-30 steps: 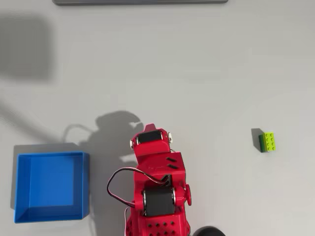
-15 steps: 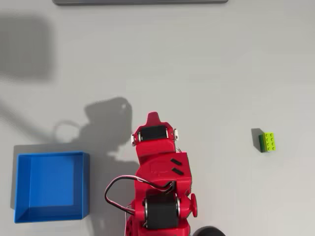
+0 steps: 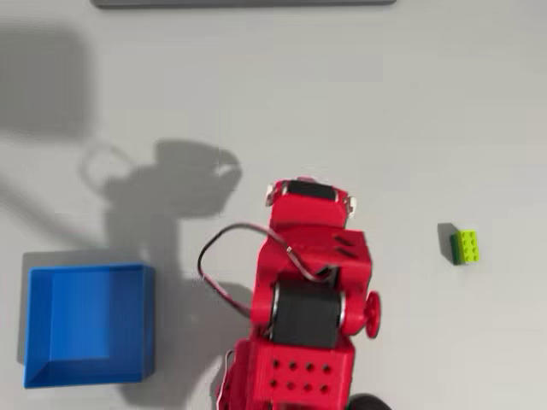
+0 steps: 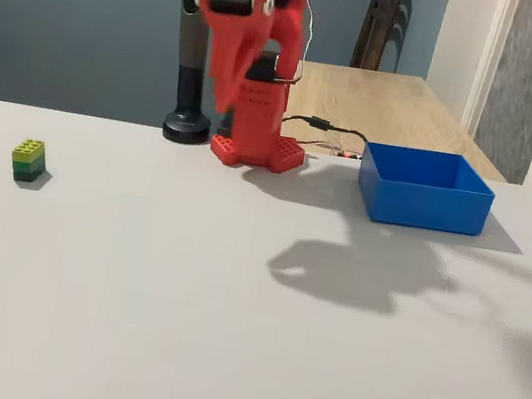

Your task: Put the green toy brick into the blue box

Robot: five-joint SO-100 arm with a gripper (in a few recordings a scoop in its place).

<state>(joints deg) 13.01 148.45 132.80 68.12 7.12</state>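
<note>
The green toy brick (image 3: 466,246) lies alone on the grey table at the right of the overhead view; in the fixed view the brick (image 4: 28,160) is at the far left. The blue box (image 3: 145,320) sits at the lower left of the overhead view and stands open-topped and empty (image 4: 422,206) at the right of the fixed view. My red arm (image 3: 308,256) rises between them. In the fixed view my gripper (image 4: 224,100) hangs high above the table, pointing down, jaws together with nothing in them, well apart from brick and box.
A black post with a round foot (image 4: 186,126) stands beside my base. A dark strip (image 3: 244,3) lies along the far table edge. Behind the table is a wooden table (image 4: 383,97). A cable (image 3: 222,256) loops from the arm.
The arm has lifted and swung to the right, toward the brick's side. Its shadow has shifted up and left. Brick and box have not moved.
</note>
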